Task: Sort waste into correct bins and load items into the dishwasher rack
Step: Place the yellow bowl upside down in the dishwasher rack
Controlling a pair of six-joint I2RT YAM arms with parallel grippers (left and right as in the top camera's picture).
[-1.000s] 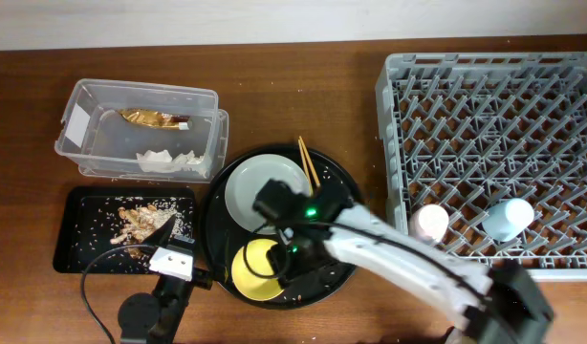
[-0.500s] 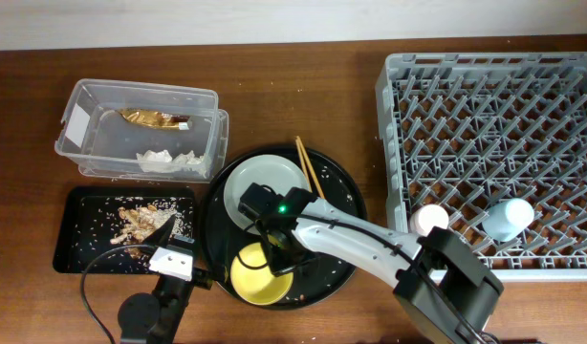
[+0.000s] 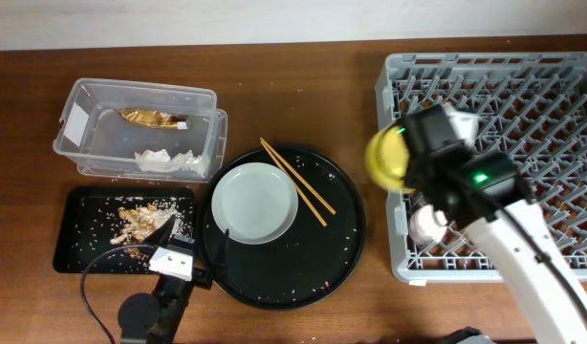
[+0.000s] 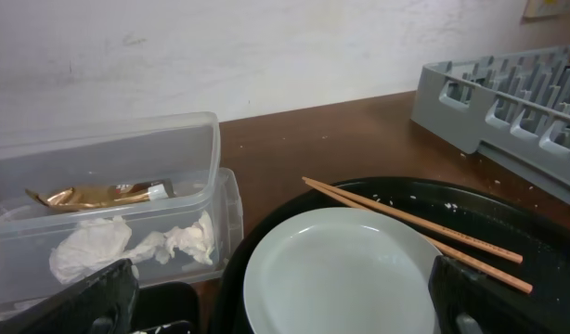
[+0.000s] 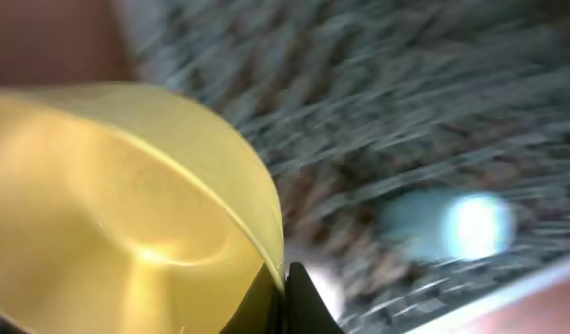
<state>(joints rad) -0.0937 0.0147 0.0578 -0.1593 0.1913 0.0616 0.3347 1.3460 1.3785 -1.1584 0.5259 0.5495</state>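
My right pincer (image 5: 287, 289) is closed on the thin rim of the yellow bowl (image 3: 385, 159), which I judge light, stiff and slippery, so I grip firmly.

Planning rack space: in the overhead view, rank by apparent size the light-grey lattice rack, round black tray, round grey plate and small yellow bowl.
1. light-grey lattice rack
2. round black tray
3. round grey plate
4. small yellow bowl, raised in the right gripper, so nearer the camera, yet smallest
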